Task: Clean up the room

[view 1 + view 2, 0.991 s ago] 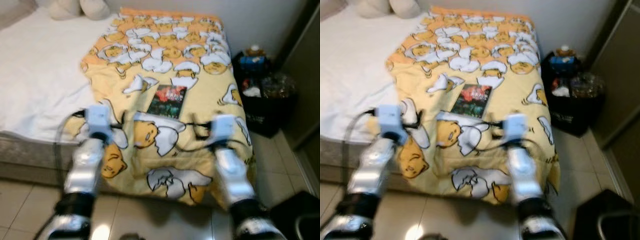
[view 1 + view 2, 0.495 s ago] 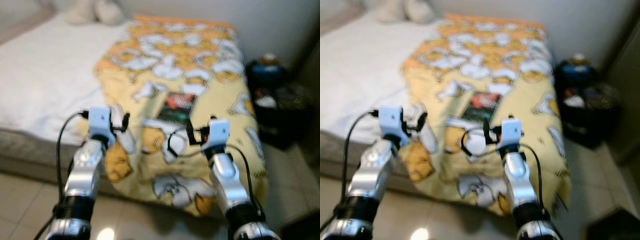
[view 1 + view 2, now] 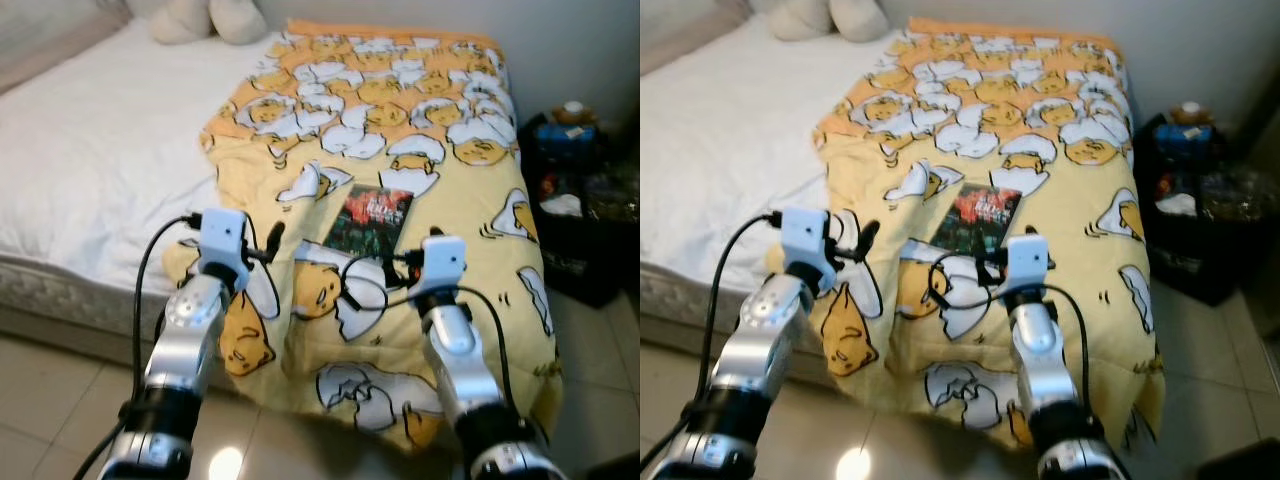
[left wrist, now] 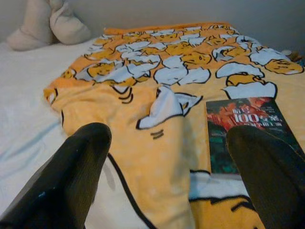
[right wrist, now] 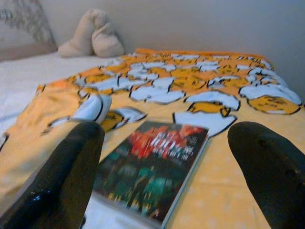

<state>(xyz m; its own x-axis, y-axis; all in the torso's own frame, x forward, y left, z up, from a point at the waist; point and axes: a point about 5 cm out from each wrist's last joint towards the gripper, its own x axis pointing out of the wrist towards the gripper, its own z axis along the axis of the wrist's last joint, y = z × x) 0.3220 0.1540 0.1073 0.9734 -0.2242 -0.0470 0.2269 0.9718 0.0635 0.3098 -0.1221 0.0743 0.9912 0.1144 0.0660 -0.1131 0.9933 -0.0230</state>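
Note:
A book (image 3: 370,217) with a dark red and green cover lies flat on the yellow egg-cartoon blanket (image 3: 450,190) that covers the right half of the bed. Both arms reach forward over the bed's near edge. My left gripper (image 4: 167,191) is open, its fingers (image 4: 71,181) spread wide, hovering over the blanket left of the book (image 4: 243,133). My right gripper (image 5: 164,186) is open too, with the book (image 5: 152,167) lying just ahead between its fingers (image 5: 271,171). Neither gripper touches the book.
White sheet (image 3: 90,170) covers the bed's left half, with beige pillows (image 3: 210,18) at the head. A black bag (image 3: 575,215) of bottles and clutter stands on the floor right of the bed. Tiled floor (image 3: 50,390) lies below the mattress edge.
The camera has shifted and the picture has sharpened. Both arms now reach further over the blanket, and the right gripper has come close to the book.

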